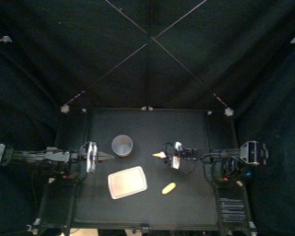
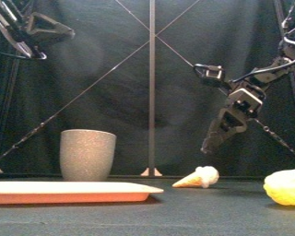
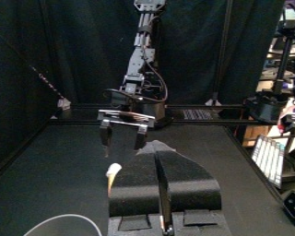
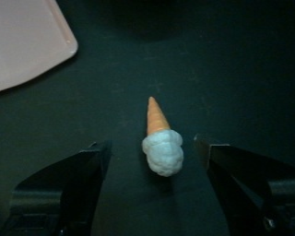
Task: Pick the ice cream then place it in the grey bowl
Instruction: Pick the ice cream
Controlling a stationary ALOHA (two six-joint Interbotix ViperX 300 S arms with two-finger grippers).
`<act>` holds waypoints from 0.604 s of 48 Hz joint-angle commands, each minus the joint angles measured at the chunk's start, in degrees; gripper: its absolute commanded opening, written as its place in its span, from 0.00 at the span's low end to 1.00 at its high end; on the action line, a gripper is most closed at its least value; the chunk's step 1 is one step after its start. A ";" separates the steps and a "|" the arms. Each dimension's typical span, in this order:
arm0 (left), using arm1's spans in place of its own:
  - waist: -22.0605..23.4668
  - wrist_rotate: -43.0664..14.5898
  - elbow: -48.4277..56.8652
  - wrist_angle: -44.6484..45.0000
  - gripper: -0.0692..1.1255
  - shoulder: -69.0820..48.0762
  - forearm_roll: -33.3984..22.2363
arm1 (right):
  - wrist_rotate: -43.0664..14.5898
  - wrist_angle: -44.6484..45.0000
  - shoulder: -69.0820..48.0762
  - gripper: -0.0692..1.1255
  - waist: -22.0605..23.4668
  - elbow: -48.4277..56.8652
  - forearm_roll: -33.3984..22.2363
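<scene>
- Ice cream (image 4: 160, 146) on its side on the worktop (image 1: 199, 207), right of centre, with the cone tip towards the pink tray (image 2: 64, 192) and the pale scoop away from it.
- Right gripper (image 2: 212, 146) hangs tilted just above the ice cream, and I see no contact.
- Right fingers (image 4: 64, 189) spread wide, one on each side of the scoop, nothing held.
- Grey speckled cup (image 2: 88, 154) upright left of centre, behind the tray and well apart from the ice cream. I can't see inside it.
- Yellow toy (image 2: 286, 187) sits near the front of the worktop, right of the tray and apart from the ice cream.
- Left gripper (image 3: 162, 159) parked at the left side, and I read its fingers as pressed together, empty.
</scene>
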State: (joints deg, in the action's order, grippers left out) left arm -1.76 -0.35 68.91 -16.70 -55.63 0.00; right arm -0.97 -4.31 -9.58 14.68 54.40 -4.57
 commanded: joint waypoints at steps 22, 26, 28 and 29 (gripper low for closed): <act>-0.44 -0.09 -0.53 -0.26 0.03 0.18 0.18 | -0.18 3.43 9.32 0.91 1.67 -5.19 0.09; -0.44 0.00 -0.53 -0.26 0.03 0.18 0.18 | -0.09 3.43 9.84 0.90 1.67 -6.15 0.09; -0.44 0.00 -0.53 -0.26 0.03 0.18 0.18 | -0.09 3.43 10.02 0.89 1.58 -6.50 0.09; -0.44 0.00 -0.53 -0.26 0.03 0.18 0.18 | -0.09 3.43 10.11 0.89 1.58 -6.68 0.00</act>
State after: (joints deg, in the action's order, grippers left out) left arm -2.11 -0.35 69.17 -16.70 -55.63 0.09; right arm -1.14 -0.70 1.23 16.17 49.31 -4.57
